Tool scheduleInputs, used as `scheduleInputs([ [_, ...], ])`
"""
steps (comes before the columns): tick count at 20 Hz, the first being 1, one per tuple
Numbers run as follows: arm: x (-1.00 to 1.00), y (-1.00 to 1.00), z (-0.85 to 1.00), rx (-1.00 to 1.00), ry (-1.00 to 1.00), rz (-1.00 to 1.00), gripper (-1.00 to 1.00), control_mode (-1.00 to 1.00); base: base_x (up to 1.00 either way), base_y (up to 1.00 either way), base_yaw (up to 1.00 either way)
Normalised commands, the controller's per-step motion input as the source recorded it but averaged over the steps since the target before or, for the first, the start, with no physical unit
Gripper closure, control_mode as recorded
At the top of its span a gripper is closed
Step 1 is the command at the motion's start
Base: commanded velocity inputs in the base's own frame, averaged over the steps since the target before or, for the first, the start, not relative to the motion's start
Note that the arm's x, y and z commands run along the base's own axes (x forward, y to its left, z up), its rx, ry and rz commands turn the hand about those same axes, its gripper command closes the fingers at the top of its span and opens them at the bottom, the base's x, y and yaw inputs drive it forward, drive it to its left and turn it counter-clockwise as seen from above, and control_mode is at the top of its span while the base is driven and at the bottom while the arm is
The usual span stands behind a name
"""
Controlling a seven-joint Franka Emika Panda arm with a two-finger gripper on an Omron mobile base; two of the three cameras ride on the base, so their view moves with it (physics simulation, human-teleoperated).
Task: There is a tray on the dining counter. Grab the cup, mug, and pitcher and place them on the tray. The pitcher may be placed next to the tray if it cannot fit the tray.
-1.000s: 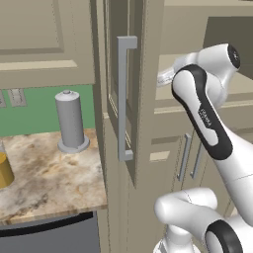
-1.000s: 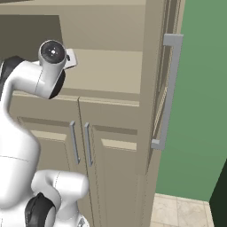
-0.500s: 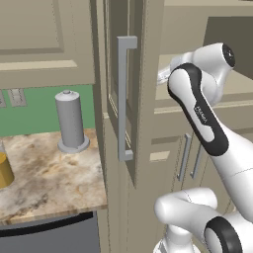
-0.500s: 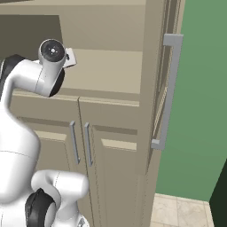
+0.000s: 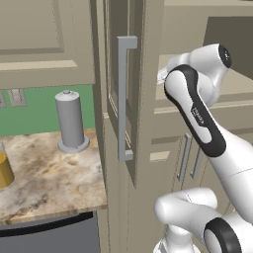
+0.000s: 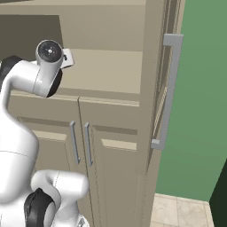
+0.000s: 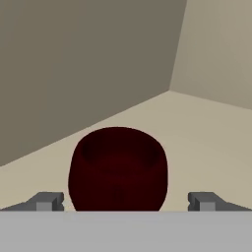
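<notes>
The mug (image 7: 118, 169) blocks twelve o'clock between the spread fingertips (image 7: 47, 201); bare shelf (beige) lies open at two.

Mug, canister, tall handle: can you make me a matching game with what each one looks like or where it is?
Things:
1. mug
2. grey canister
3. long handle
4. end effector

Descriptions:
A. on the marbled counter
B. dark red, inside a beige cupboard nook
C. open, one tip on each side of the mug
D. upright on the tall cabinet door

Pairs: 1-B, 2-A, 3-D, 4-C
</notes>
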Motion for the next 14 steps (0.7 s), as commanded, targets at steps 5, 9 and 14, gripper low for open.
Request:
scheduleInputs([
  [5,0.0,0.02,-0.05,0.0,0.0,0.0,-1.0,-1.0,0.0,0.0,0.0],
  [9,0.0,0.04,-0.09,0.0,0.0,0.0,-1.0,-1.0,0.0,0.0,0.0],
  [14,0.04,0.05,-0.12,0.0,0.0,0.0,-1.0,-1.0,0.0,0.0,0.0],
])
